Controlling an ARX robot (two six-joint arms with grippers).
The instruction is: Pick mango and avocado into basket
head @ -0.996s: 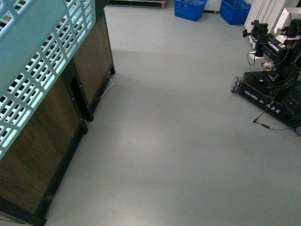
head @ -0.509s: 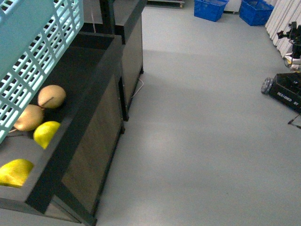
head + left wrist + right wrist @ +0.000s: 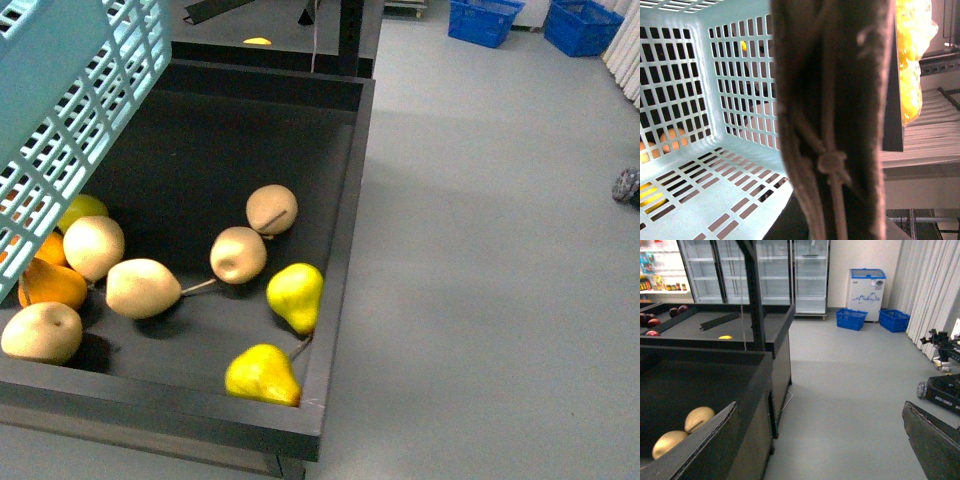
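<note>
The light teal basket [image 3: 70, 110] hangs tilted at the top left of the front view, above a black display bin [image 3: 345, 190]. In the left wrist view its slotted inside [image 3: 700, 125] looks empty. Its brown-grey handle with the white zip tie [image 3: 832, 162] fills the middle of that view. My left gripper is shut on this handle and its fingers are hidden. My right gripper [image 3: 820, 450] is open and empty, above the grey floor beside the bin. I see no bright yellow mango or dark green avocado for certain. A small yellow fruit [image 3: 257, 41] lies in the farther bin.
The near bin holds two yellow pears [image 3: 296, 296], several tan pears [image 3: 238, 254] and an orange fruit [image 3: 52, 283] partly under the basket. Blue crates [image 3: 485, 20] stand at the far end of the floor. Another robot's base [image 3: 942, 390] is to the right. Glass fridges [image 3: 775, 275] line the back wall.
The front view has swung left. The floor and the bin's side have given way to the open bin of pears. The basket stays at the top left.
</note>
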